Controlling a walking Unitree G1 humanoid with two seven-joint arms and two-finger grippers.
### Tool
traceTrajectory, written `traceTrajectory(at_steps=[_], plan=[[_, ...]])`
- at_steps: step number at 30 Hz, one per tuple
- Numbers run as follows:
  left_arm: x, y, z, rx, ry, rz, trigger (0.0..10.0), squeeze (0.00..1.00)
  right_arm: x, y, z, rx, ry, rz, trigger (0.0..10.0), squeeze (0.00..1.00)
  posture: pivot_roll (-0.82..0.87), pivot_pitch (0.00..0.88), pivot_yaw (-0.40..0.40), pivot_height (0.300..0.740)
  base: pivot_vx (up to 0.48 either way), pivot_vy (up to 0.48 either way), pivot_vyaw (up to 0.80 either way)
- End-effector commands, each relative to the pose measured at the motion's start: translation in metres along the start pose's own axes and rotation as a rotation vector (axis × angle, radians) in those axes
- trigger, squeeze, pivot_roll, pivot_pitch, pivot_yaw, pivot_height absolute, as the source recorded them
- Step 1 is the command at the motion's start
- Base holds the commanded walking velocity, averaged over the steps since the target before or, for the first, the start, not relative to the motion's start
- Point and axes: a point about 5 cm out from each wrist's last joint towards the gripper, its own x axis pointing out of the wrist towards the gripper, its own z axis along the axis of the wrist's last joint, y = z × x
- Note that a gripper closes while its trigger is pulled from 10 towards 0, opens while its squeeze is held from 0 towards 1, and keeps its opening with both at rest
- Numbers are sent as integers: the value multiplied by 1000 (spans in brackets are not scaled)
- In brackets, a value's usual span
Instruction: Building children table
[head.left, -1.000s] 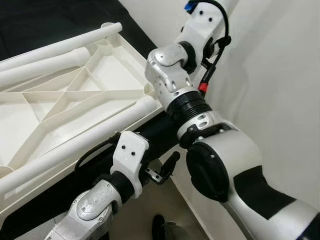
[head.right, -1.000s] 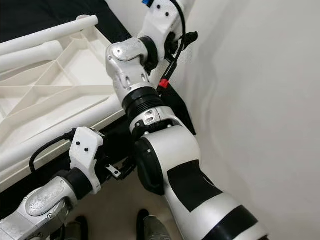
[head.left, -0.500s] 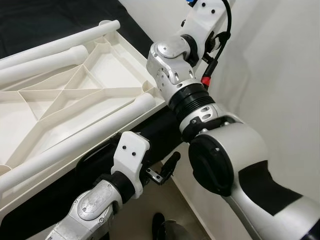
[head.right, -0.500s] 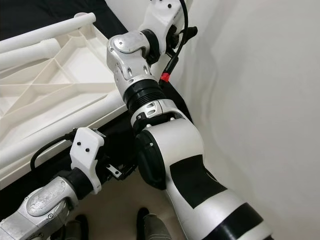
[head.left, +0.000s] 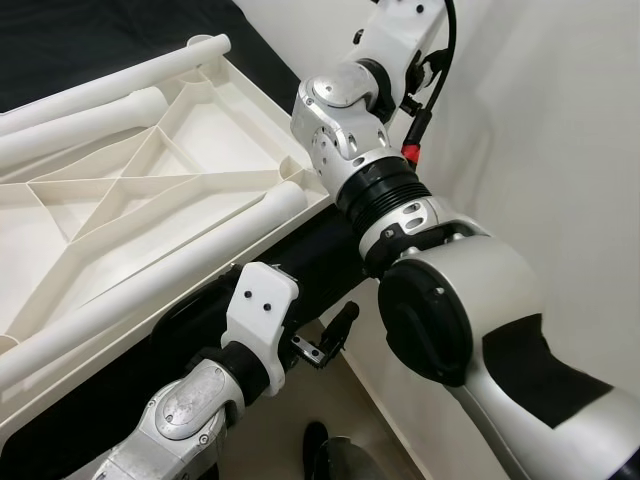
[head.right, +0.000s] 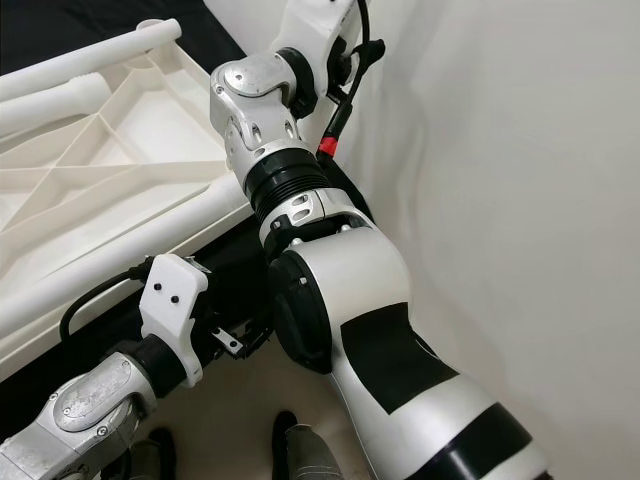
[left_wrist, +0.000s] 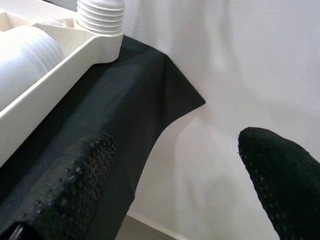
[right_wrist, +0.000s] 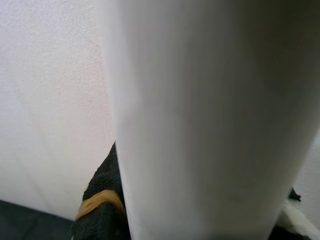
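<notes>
My right tool clamps a leg (right_wrist: 200, 125) (fitting step, I judge); left tool (left_wrist: 170, 185) gapes empty; next: screw leg into tabletop (head.left: 130, 190) socket.

Your head stereo pair looks steeply down past both arms at the white tabletop (head.left: 150, 190) on black cloth (head.left: 320, 260), wall at right. Left wrist camera sits low, near that cloth's corner and the tabletop's edge. Right wrist camera is pressed close against a white tube (right_wrist: 210, 120).
</notes>
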Motion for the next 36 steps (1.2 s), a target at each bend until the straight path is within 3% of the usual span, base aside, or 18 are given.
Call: traceTrajectory(at_steps=[1, 6, 22, 23, 25, 26, 28, 29, 36], plan=[[-1, -3, -3, -3, 11, -13, 10000, 0, -2, -2, -16, -22, 77, 3, 10000, 0, 69, 345, -203, 740, 0, 0, 0], [-1, -5, -3, -6, 9, -17, 10000, 0, -7, -8, -48, -74, 196, 22, 10000, 0, 69, 348, -202, 740, 0, 0, 0], [-1, -5, -2, -6, 3, -16, 10000, 0, -15, -4, -55, -73, 240, 64, 10000, 0, 65, 348, -204, 740, 0, 0, 0], [0, -5, -2, -5, 2, -16, 10000, 0, -15, -3, -56, -71, 240, 82, 10000, 1000, 66, 348, -205, 740, 0, 0, 0], [-1, -5, -2, -4, 3, -16, 10000, 0, -15, -3, -55, -69, 231, 81, 10000, 1000, 66, 348, -205, 740, 0, 0, 0], [-1, -5, -2, -4, 4, -16, 10000, 0, -16, -3, -53, -65, 229, 62, 10000, 769, 64, 348, -205, 740, 0, 0, 0], [-1, -5, -2, -5, 4, -16, 10000, 0, -16, -3, -52, -62, 229, 58, 10000, 769, 64, 348, -205, 740, 0, 0, 0], [-1, -5, -2, -5, 3, -15, 10000, 0, -16, -3, -52, -58, 228, 57, 10000, 0, 64, 348, -205, 740, 0, 0, 0], [0, -6, -2, -6, 2, -18, 10000, 0, -17, -1, -46, -33, 213, 51, 10000, 0, 63, 348, -204, 740, 0, 0, 0]])
